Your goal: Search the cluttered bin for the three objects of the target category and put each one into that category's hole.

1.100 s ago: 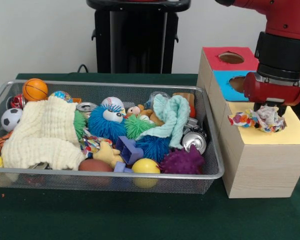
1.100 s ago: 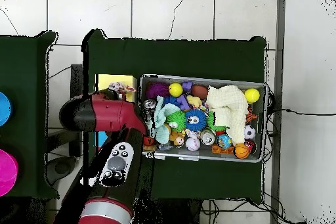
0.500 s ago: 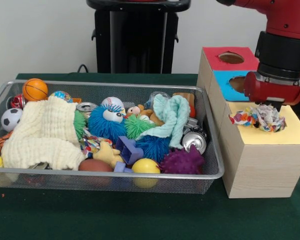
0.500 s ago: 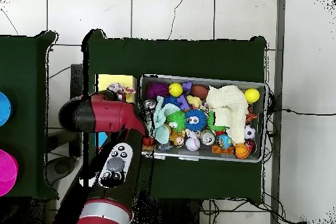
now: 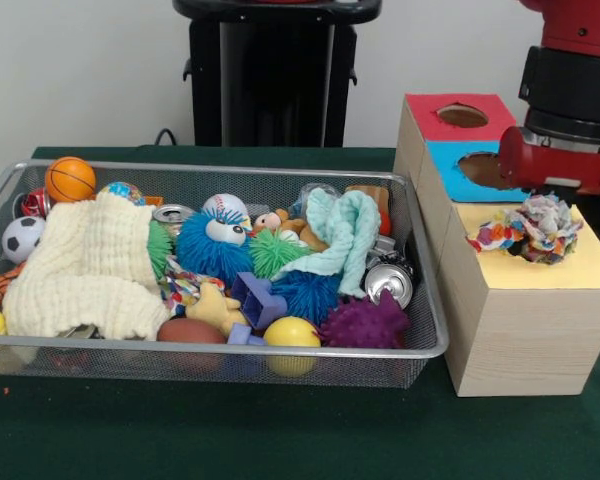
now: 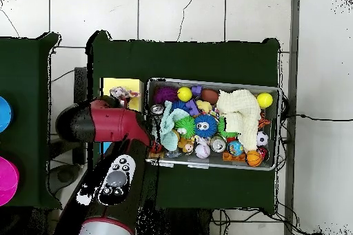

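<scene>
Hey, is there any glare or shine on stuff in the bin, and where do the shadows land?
Front view: the silver can throws a bright highlight off its end, and the wire bin's rim gleams; a soft shadow lies on the green table under the bin. Overhead view: light is flat, the yellow ball looks washed out, no clear shadows.

A dark green worktop carries two things. A wire bin heaped with toys, balls, cans and cloths takes up most of it. Just beside the bin stands a wooden box with a red, a blue and a yellow top section in a row.
</scene>
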`<action>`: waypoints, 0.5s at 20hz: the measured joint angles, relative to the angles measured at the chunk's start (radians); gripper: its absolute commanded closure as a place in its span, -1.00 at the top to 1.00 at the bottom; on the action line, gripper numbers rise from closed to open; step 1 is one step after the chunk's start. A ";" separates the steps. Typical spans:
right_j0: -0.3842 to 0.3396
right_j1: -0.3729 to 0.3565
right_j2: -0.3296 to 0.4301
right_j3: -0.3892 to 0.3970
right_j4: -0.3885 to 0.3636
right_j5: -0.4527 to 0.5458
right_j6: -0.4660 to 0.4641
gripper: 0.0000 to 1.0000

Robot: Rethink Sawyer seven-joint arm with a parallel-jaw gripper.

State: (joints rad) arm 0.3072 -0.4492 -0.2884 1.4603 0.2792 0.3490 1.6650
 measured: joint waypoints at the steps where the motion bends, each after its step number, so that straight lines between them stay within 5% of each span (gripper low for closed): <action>1: 0.005 -0.007 -0.001 0.000 -0.001 0.000 0.000 1.00; 10: 0.000 -0.015 -0.002 0.004 0.000 0.000 0.000 1.00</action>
State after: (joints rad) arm 0.3075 -0.4637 -0.2900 1.4644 0.2796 0.3488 1.6652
